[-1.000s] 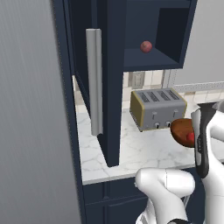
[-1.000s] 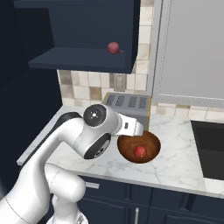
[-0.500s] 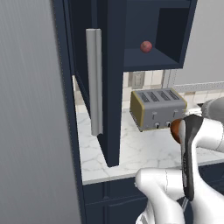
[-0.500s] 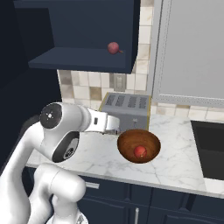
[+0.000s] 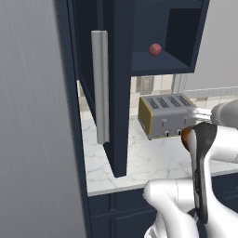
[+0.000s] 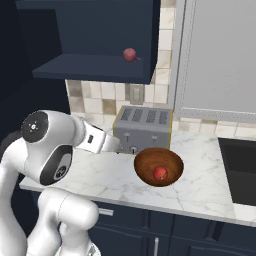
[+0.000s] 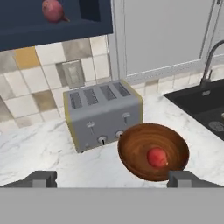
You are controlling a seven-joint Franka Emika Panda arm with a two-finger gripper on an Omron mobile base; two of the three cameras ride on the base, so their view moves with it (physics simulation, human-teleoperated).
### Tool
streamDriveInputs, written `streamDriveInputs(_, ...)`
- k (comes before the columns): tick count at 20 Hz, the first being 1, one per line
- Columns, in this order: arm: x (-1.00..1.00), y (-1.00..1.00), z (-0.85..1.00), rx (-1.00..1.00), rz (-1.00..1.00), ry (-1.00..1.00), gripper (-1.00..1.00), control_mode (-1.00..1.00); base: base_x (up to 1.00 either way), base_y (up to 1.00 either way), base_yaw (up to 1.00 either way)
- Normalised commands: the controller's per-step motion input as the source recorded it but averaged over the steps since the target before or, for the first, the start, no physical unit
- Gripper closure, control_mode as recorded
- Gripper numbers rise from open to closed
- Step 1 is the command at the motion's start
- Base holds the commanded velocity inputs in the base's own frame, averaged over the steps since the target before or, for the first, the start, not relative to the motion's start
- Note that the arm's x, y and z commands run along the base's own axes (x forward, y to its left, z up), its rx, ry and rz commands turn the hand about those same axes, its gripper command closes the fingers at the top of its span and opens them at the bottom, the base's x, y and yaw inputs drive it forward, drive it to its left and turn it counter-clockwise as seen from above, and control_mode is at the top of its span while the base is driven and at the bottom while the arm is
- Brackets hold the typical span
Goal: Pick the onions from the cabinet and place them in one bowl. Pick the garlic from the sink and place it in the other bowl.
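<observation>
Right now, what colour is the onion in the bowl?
Bright red onion in the brown bowl; hand view shows it best.

left base cam sitting close behind the arm, looking forward at the toaster [image 5: 168, 115], right base cam facing the same toaster [image 6: 144, 127] from the other side, hand cam looking down closest on it [image 7: 102, 113]

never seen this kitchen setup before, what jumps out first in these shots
A reddish-brown wooden bowl on the marble counter, just in front of the grey toaster, with one bright red onion lying in it. A second, duller onion sits up on the shelf of the open navy cabinet above. The open fingers hang low before the bowl, holding nothing.
</observation>
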Motion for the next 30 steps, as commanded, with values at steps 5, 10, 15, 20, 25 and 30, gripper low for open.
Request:
streamDriveInputs(5, -0.07, 0.46, 0.44, -0.03, 0.00, -0.02, -1.00, -1.00, 0.00, 0.00, 0.00)
streamDriveInputs(10, -0.06, 0.33, 0.46, -0.03, 0.00, -0.21, -1.00, -1.00, 0.00, 0.00, 0.00)
streamDriveInputs(15, -0.03, 0.38, 0.73, -0.01, 0.00, -0.20, -1.00, -1.00, 0.00, 0.00, 0.00)
streamDriveInputs(20, 0.00, 0.16, 0.68, -0.04, 0.00, -0.17, -1.00, -1.00, 0.00, 0.00, 0.00)
streamDriveInputs(25, 0.03, 0.14, 0.60, -0.08, 0.00, -0.10, -1.00, -1.00, 0.00, 0.00, 0.00)
streamDriveInputs(30, 0.33, 0.12, 0.31, -0.14, 0.00, 0.08, -1.00, -1.00, 0.00, 0.00, 0.00)
